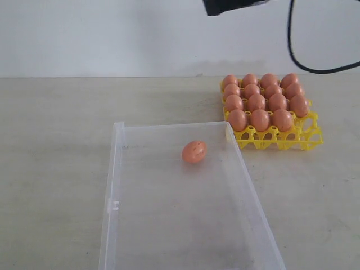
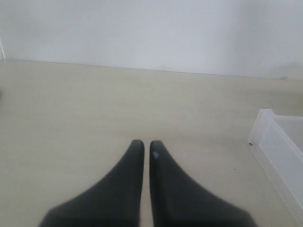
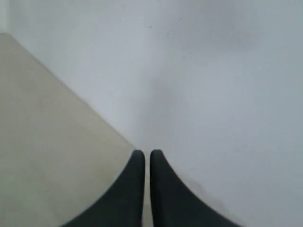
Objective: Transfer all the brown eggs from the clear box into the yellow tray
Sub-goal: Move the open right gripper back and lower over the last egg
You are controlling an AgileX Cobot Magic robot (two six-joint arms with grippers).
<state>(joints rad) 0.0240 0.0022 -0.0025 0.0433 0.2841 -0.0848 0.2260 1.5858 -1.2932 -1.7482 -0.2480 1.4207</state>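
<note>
One brown egg (image 1: 194,151), speckled, lies alone in the clear box (image 1: 115,169), toward its far end. Fifteen brown eggs (image 1: 256,102) sit in the yellow tray (image 1: 304,138) just past the box's far right corner, filling every cup but the near right one. The left gripper (image 2: 147,144) is clenched on nothing over the table (image 2: 71,118). The right gripper (image 3: 147,153) is likewise clenched and empty, facing the white wall (image 3: 213,71).
</note>
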